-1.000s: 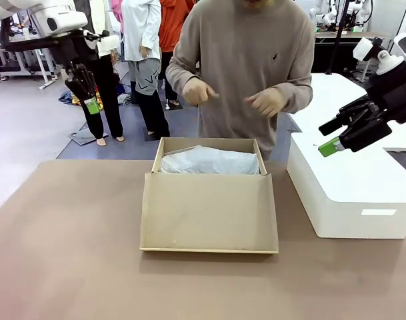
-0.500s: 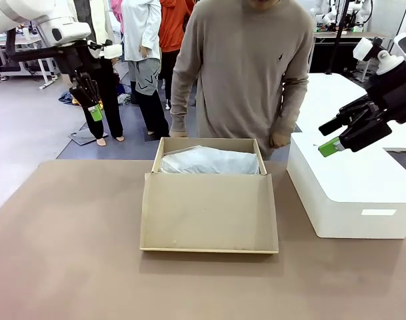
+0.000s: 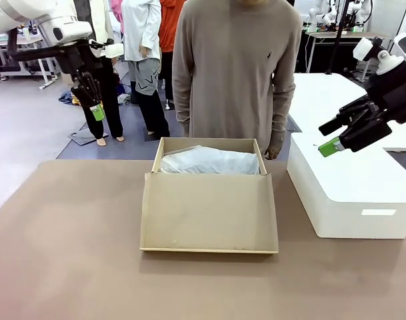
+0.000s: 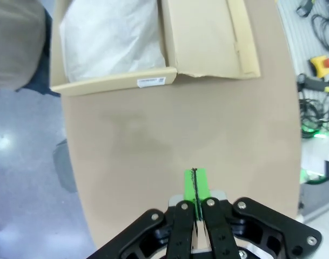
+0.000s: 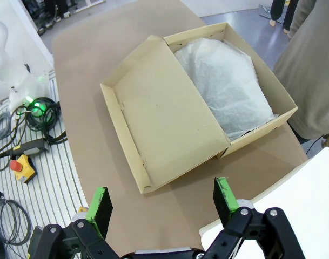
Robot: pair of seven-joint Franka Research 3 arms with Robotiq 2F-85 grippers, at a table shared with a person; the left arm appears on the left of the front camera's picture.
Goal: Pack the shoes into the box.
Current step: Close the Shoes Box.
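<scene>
Left claw, pressed shut on nothing, is held high off the table's far left corner; right claw, spread wide and empty, hangs over the smooth white block. Mid-table sits the cardboard box, crinkled tissue mounded inside, flap laid flat; this is probably best lifted by its near edge.

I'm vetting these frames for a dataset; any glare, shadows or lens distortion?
Front view: even light, sharp, a thin soft shadow under the plain brown cardboard box. Left wrist view: the wide lens bows the brown table's edge; glare spot on the grey floor. Right wrist view: crumpled white tissue paper bright yet still textured.
</scene>
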